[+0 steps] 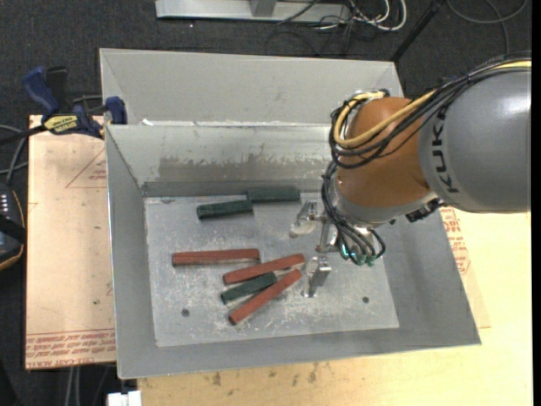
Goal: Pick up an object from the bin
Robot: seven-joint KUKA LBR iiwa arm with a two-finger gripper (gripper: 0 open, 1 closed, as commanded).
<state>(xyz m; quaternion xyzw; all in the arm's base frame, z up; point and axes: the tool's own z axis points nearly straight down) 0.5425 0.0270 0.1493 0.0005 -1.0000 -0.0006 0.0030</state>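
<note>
Down in the right half of the grey bin (127, 227), the gripper (310, 248) hangs low over the floor, under the orange cover (380, 163) on the wrist of the arm (486, 142), which comes in from the right. Its two metal fingers (318, 276) stand apart, so the hand is released and nothing sits between them. Just left of it lies a small heap of three sticks, slanting up to the right: an upper red-brown stick (262, 269), a dark green stick (248, 288) under it, and a lower red-brown stick (265, 297). The right ends of the two red-brown ones reach close to the near finger. It may be touching the lower one, but the view is too cluttered there to be sure. A long red-brown stick (215, 258) lies flat and alone to the left of the heap. Farther back, a second green stick (225, 210) lies near the rear wall, and a third green stick (272, 195) lies right against that wall, just beside the far finger's side of the bin.
</note>
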